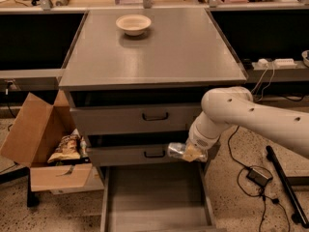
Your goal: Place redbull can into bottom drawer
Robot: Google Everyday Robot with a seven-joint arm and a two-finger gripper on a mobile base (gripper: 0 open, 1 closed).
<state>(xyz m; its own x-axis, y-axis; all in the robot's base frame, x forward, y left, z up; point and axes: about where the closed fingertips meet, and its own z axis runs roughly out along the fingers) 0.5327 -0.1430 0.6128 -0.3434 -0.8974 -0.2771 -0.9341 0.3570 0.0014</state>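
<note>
My white arm reaches in from the right, and my gripper (189, 152) is shut on the redbull can (176, 150), a slim silvery can held on its side. The can hangs in front of the middle drawer's right end, a little above the back right part of the bottom drawer (155, 197). The bottom drawer is pulled out, a wide shallow grey tray with a bare floor.
A cream bowl (133, 23) sits at the back of the grey cabinet top (159, 52). The two upper drawers with dark handles (155, 116) are closed. An open cardboard box (41, 146) with snack bags stands on the floor at left. Cables and a power brick (259, 176) lie at right.
</note>
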